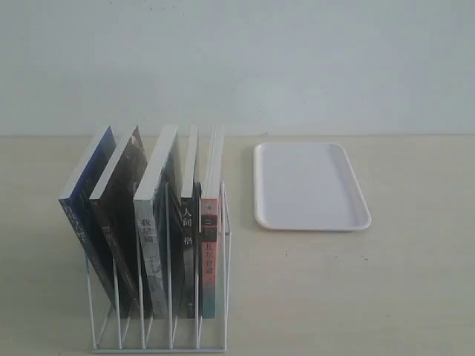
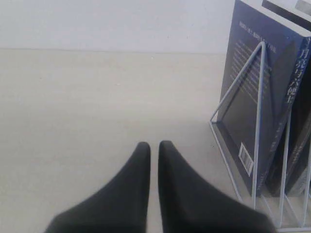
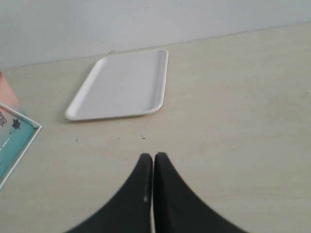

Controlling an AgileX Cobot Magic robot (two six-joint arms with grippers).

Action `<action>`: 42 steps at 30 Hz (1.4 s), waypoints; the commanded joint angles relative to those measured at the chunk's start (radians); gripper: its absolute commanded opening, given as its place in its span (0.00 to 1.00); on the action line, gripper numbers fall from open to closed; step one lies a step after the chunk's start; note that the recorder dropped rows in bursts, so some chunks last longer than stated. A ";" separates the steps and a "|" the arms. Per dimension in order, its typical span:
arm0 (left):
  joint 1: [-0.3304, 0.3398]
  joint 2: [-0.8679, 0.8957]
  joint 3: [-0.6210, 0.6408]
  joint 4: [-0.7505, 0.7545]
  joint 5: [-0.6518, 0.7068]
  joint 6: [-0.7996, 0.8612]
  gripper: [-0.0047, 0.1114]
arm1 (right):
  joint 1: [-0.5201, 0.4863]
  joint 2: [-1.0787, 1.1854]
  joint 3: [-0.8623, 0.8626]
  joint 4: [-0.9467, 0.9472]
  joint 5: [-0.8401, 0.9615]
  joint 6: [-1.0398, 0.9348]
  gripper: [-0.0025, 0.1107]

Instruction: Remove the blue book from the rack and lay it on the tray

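Pale wood tabletop, white wall behind. Leaning in leftmost slot of white wire rack [image 1: 156, 347], lower left of exterior frame: blue book [image 1: 76, 222]. White tray [image 1: 312, 185] centre right. Both clenched, empty: left gripper [image 2: 154, 144], near book without touching; right gripper [image 3: 153, 156], facing tray.

the table [image 1: 415, 297] i work at has a pale, light-wood surface with faint grain, a matte finish and a few small dark specks. behind it stands a plain white wall [image 1: 237, 59], meeting the tabletop's far edge in a straight line. lighting is even and soft, and shadows are weak.
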 commanded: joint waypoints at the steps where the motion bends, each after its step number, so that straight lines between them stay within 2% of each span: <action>1: 0.004 -0.004 0.004 0.003 -0.002 -0.009 0.09 | -0.005 -0.004 0.000 -0.005 -0.011 -0.003 0.02; 26: 0.004 -0.004 0.004 0.003 -0.002 -0.009 0.09 | -0.005 -0.004 0.000 -0.032 -0.031 -0.066 0.02; 38: 0.004 -0.004 0.004 0.003 -0.002 -0.009 0.09 | -0.005 -0.004 0.000 -0.022 -0.536 -0.061 0.02; 42: 0.004 -0.004 0.004 0.003 -0.002 -0.009 0.09 | -0.005 -0.004 0.000 -0.011 -0.885 -0.004 0.02</action>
